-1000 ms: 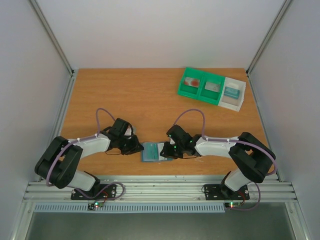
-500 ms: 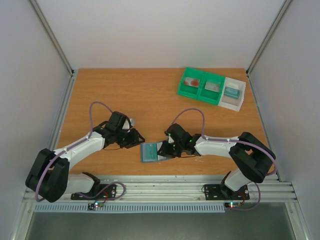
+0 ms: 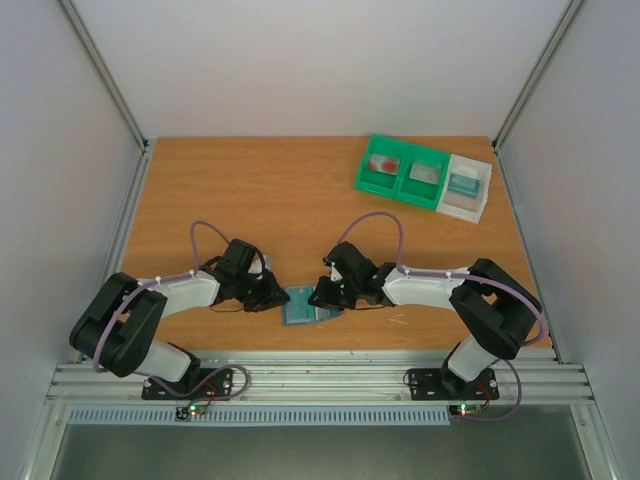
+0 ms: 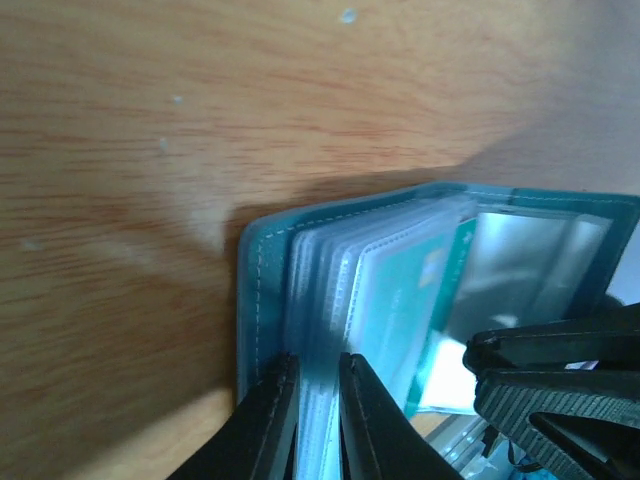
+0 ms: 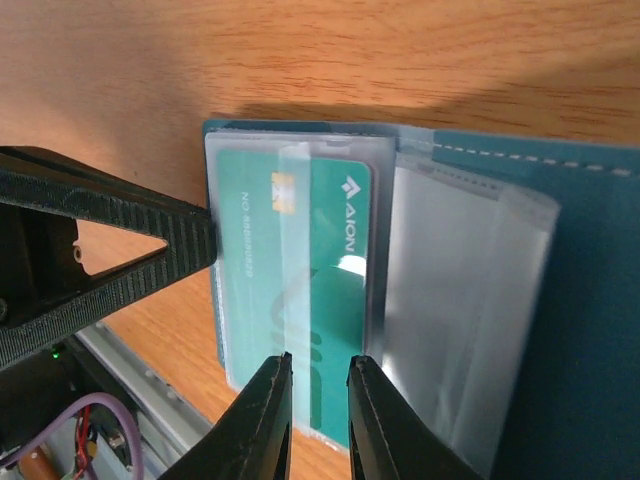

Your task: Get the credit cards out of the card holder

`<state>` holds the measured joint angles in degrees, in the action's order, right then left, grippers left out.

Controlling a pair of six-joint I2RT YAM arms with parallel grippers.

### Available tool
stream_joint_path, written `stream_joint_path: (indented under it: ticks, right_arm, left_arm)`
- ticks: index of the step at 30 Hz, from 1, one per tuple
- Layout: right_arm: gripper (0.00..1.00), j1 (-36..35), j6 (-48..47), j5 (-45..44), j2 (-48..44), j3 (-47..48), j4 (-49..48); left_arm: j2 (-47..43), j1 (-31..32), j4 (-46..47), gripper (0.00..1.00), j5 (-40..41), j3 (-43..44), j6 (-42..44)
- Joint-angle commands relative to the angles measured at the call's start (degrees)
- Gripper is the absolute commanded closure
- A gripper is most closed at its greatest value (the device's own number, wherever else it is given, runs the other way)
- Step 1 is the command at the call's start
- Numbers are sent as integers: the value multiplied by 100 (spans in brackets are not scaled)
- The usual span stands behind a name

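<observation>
**From above.** Shows the card holder (image 3: pixel 300 305) lying open on the tabletop (image 3: pixel 250 190), close to the near edge and about midway along it. Finds the left pincer (image 3: pixel 277 298) low at its left side and the right pincer (image 3: pixel 320 297) low at its right, both touching it. Also shows, well apart near the far right corner, a green tray (image 3: pixel 396 196) with a red card (image 3: pixel 383 163) in its left compartment, and a white tray (image 3: pixel 483 190) just beside it.

**Left wrist.** Looks down onto the holder's stitched end. Has the left pincer (image 4: pixel 314 400) clamped on the pack of clear sleeves (image 4: pixel 330 300), pinning the holder in place.

**Right wrist.** Shows a green card (image 5: pixel 335 300) with a gold chip, tucked flat inside the top sleeve. Finds the right pincer (image 5: pixel 318 375) with jaws nearly together at that sleeve's lower edge. Cannot tell whether clamped on the card, on the sleeve alone, or on nothing.

**Handling, as a judgement.**
- **Card:** probably light, thin, stiff and slick.
- **Sleeves:** soft, floppy and likely to cling.
- **Holder:** light enough to slide or lift unless held down.
- **Where to take hold:** best to pinch the card across its flat faces at the end nearest the sleeve's mouth. Then draw it straight out along the sleeve without bending it.
</observation>
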<state>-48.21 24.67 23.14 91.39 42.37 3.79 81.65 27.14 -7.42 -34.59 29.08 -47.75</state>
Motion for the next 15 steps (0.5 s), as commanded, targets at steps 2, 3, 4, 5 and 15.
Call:
stream_joint_path:
  ticks: [2,3,4,5,15]
  right_arm:
    - [82,33,-6,-42,271,65,-161]
    - [81,33,-18,-71,278,61,-128]
    - [81,33,-25,-127,282,42,-98]
    - [80,31,-30,-170,286,37,-83]
    - [76,46,-106,-357,161,-41,144]
  left_arm:
    - [245,20,629,90,-91,-151,14]
    - [250,20,584,91,-40,-151,51]
    - [242,20,525,91,16,-153,69]
    - [239,20,465,92,108,-142,106]
    - [290,20,-63,93,452,67,429]
